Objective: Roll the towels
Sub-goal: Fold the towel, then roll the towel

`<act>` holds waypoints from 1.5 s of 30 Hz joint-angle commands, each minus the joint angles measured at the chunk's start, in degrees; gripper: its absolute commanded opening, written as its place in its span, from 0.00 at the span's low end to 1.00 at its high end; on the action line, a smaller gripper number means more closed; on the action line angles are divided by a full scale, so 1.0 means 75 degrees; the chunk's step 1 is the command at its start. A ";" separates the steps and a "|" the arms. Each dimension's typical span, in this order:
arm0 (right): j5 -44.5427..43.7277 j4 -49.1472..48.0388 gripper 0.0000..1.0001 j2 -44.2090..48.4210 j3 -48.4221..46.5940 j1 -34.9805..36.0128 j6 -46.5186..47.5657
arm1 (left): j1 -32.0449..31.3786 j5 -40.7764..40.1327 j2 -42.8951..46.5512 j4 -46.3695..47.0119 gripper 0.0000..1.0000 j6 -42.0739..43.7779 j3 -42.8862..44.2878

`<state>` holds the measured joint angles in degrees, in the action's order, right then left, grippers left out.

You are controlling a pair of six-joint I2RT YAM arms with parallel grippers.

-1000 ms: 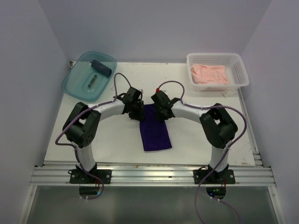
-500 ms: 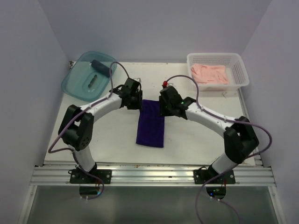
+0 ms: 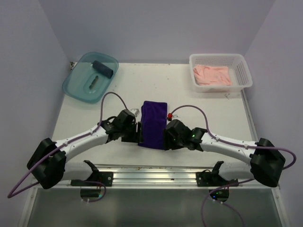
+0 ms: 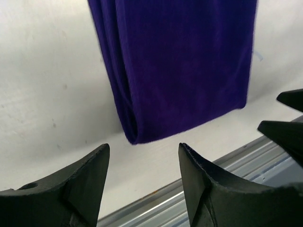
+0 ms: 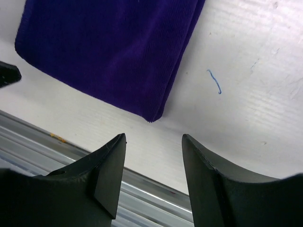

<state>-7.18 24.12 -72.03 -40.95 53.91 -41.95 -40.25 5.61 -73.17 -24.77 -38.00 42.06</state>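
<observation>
At far left the teal tub [image 3: 90, 81] holds the slate-blue towel [image 3: 102, 69], already rolled, so we judge the first of the towels done. Our left tool [image 4: 143, 176] hangs released, fingers apart with nothing between them, just short of the near-left corner of the purple towel [image 3: 154, 124]. That towel lies flat and folded lengthwise in the middle of the counter [image 3: 213, 113]. Our right tool [image 5: 154, 163] stands just as released at the near-right corner. At far right the pink towel [image 3: 212, 74] waits unrolled in the white basket [image 3: 218, 59]. We judge the purple roll is about to start. The next move calls for both tools to drop, pinch the near edge and turn it over away from us. A second ago both tools sat at the towel's far edge and the towel lay skewed. Now they have swung to its near end and it lies straighter.
</observation>
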 commanded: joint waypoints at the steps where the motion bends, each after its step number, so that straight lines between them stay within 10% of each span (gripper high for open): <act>1: 0.0020 -0.0438 0.54 0.0171 0.0221 0.0206 -0.0839 | -0.0199 0.0412 0.0251 0.0525 0.64 -0.0570 -0.0591; 18: -0.0097 -0.1165 0.46 -0.1224 0.0128 0.0300 -0.0746 | -0.0247 -0.0115 -0.0111 0.1451 0.57 -0.0922 -0.1342; 26: -0.0190 -0.1364 0.39 -0.1529 0.0163 0.0312 -0.0781 | -0.0247 -0.0419 -0.0557 0.1709 0.38 -0.1039 -0.1320; 35: -0.0542 -0.1189 0.04 -0.1306 0.0140 0.0312 -0.0839 | -0.0247 -0.0525 -0.0359 0.1616 0.03 -0.1168 -0.1203; 45: -0.1186 -0.0499 0.00 -0.0568 -0.0387 0.0300 -0.0547 | -0.0247 -0.0536 0.0041 0.0914 0.00 -0.1121 -0.0360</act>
<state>-11.07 17.41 -78.78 -40.27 56.25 -47.33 -42.04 3.66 -74.46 -16.03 -46.41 35.40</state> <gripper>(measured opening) 0.062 0.018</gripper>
